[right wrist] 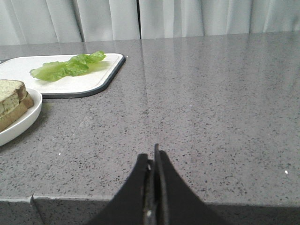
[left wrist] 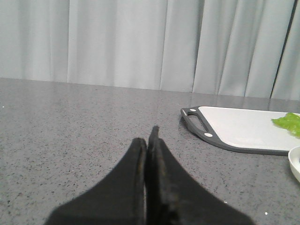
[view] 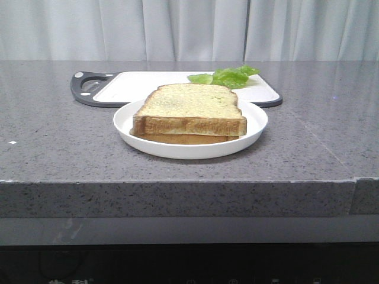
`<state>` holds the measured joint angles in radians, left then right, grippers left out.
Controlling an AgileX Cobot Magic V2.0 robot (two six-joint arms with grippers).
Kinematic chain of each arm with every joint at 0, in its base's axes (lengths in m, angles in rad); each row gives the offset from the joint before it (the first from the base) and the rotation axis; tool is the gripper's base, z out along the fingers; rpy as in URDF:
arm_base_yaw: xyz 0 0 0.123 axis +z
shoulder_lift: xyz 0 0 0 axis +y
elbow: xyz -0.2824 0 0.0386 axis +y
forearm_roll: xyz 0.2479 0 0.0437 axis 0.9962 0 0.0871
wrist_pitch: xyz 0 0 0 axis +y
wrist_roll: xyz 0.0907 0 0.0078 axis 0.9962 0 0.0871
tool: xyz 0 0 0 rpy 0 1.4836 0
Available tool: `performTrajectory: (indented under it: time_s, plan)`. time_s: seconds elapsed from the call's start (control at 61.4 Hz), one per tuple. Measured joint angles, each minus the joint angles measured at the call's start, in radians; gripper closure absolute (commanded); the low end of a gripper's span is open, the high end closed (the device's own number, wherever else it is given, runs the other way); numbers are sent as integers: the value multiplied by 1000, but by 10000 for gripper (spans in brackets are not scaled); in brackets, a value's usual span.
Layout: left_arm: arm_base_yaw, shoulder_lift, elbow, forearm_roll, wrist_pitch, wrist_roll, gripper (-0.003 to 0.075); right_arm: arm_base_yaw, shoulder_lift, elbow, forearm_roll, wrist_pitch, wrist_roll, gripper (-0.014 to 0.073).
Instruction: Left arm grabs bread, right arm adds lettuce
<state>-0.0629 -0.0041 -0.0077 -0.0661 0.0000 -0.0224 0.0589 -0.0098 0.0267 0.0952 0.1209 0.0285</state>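
The bread [view: 189, 106] is a thick squarish toast slice lying on top of another slice on a white plate [view: 125, 126] at the table's middle. It also shows in the right wrist view as bread [right wrist: 10, 96]. The green lettuce [view: 228, 76] leaf lies on the white cutting board [view: 142, 86] behind the plate; it appears too as lettuce [right wrist: 68, 67] and lettuce [left wrist: 289, 123]. My left gripper [left wrist: 149, 138] is shut and empty, low over bare table left of the board. My right gripper [right wrist: 152, 157] is shut and empty near the table's front edge, right of the plate. Neither arm shows in the front view.
The cutting board [left wrist: 243, 129] has a dark grey rim and a handle on its left end. The plate's rim [right wrist: 21, 124] lies left of my right gripper. Grey curtains hang behind the speckled grey table, whose front edge [view: 177, 180] drops away.
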Motion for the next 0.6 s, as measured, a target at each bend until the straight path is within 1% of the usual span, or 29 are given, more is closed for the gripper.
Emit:
performTrajectory:
  time_s: [0.114,0.212,0.293,0.456,0.603]
  plan:
    - [0,0,-81,-7,53,0,741,0,0,-43,0,22,0,711]
    - [0,0,-198,-7,119,0,741,0,0,-145,0,58,0,711]
    - [0,11,-316,-7,198,0,741,0,3,-250,0,119,0,711]
    - [0,124,-555,-7,366,0,741,0,96,-475,0,254,0,711]
    - [0,255,-712,-7,511,0,741,0,229,-636,0,376,0,711]
